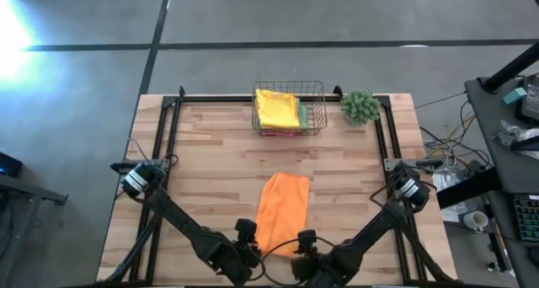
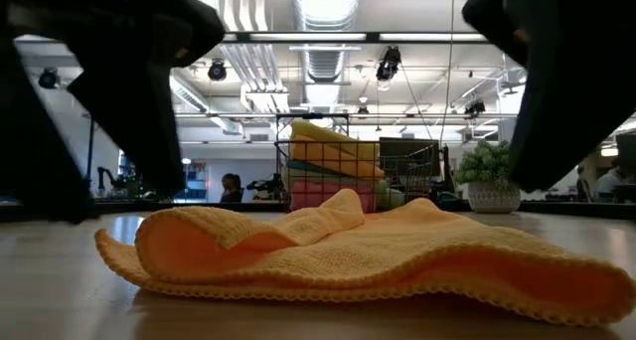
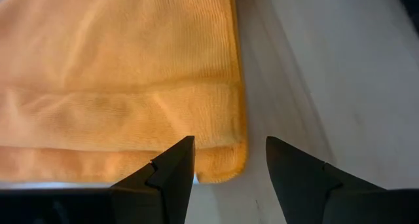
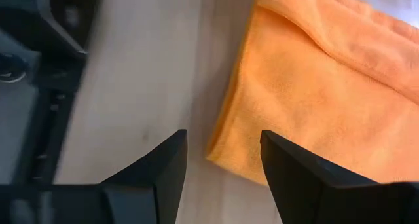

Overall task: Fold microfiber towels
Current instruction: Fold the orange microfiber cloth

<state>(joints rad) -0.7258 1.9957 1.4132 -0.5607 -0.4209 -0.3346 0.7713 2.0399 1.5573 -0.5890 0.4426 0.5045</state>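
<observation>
Two black jointed arms with silver-banded shoulder joints, thin black cables, wedge-shaped dark fingers point(image 3: 163, 178).

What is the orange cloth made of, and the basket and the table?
Orange towel: soft, fuzzy fabric, likely microfiber; a nubby weave shows and it slumps in folds. Basket: thin wire, probably metal, since you can see through its grid. Table: wood, pale planks with grain lines and a smooth finish.

Both dark arms reach in to the bench's point(image 1: 210, 145) near edge, left claw point(image 1: 246, 234) and right claw point(image 1: 306, 240) side by side, fingers parted, gripping nothing.
</observation>
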